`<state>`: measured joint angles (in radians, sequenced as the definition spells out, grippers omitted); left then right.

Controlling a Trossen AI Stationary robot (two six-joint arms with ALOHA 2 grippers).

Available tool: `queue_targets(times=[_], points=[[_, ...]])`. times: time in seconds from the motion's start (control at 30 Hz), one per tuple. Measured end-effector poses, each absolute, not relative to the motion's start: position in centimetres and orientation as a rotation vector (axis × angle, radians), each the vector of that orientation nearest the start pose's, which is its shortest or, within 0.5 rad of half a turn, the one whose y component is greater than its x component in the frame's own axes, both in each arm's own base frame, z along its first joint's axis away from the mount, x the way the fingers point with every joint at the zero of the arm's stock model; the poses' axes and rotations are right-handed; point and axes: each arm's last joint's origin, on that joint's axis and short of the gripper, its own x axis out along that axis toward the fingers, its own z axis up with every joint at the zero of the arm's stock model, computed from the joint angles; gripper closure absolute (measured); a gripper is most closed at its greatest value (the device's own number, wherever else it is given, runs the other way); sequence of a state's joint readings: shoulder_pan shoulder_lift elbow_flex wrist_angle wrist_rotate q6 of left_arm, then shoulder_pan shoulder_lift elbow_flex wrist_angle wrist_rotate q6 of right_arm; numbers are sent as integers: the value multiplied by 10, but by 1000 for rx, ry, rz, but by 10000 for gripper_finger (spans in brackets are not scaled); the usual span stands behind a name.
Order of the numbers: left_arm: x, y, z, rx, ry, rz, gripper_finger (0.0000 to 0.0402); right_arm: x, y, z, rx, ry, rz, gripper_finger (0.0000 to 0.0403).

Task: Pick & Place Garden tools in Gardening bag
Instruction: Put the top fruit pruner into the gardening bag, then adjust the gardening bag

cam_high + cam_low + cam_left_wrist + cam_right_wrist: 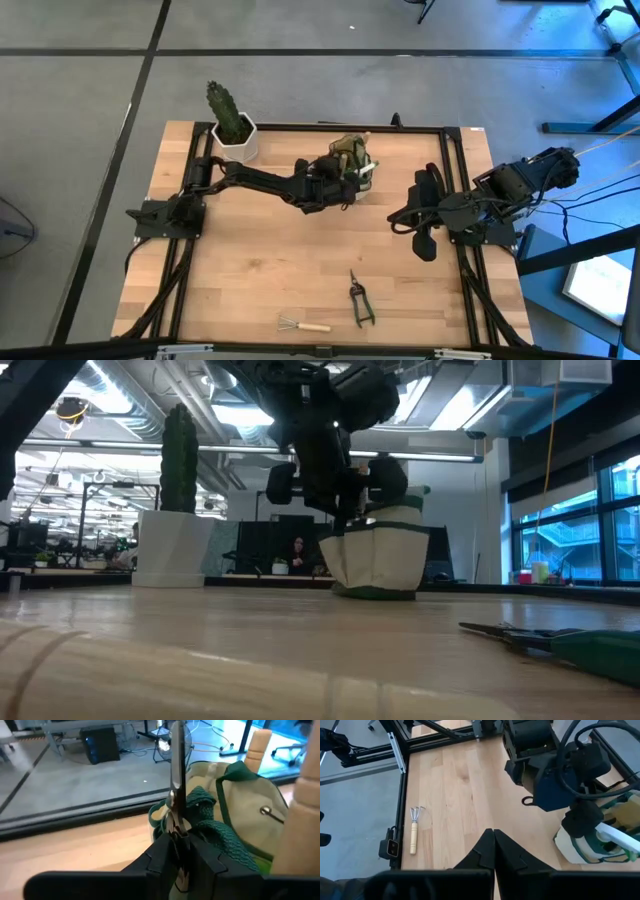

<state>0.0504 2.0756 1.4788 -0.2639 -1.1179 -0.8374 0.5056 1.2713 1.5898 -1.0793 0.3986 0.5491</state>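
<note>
The olive and cream gardening bag [352, 160] stands on its base at the table's far middle. Wooden tool handles [260, 745] stick up out of it. My left gripper [181, 865] is right beside the bag [240, 805], shut on a slim metal tool [176, 770]. Green-handled pruning shears [360, 300] and a little wire rake [300, 323] lie flat near the table's front edge. My right gripper [425, 248] hangs shut above the table's right side, holding nothing. My left gripper pinches the slim metal tool by its near end [176, 832] between its two fingers. The tool runs on past the fingertips, in line with the fingers, and its free end [176, 740] stands off the table beside the bag's rim.
A cactus in a white pot [232, 125] stands at the far left corner, behind my left arm. A black frame rail [455, 180] runs around the wooden table top. Bare wood lies between the bag and the two tools at the front.
</note>
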Motion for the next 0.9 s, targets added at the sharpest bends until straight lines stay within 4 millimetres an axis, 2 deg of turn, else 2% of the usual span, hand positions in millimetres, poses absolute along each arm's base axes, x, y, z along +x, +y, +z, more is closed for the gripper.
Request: queue_targets(times=[0.5,0.9], points=[[438,51,194,-234,287,1247,256,202,99,425,200,678,-86,403],[423,46,236,-196,237,1267,244,202,99,425,185,672,-96,403]])
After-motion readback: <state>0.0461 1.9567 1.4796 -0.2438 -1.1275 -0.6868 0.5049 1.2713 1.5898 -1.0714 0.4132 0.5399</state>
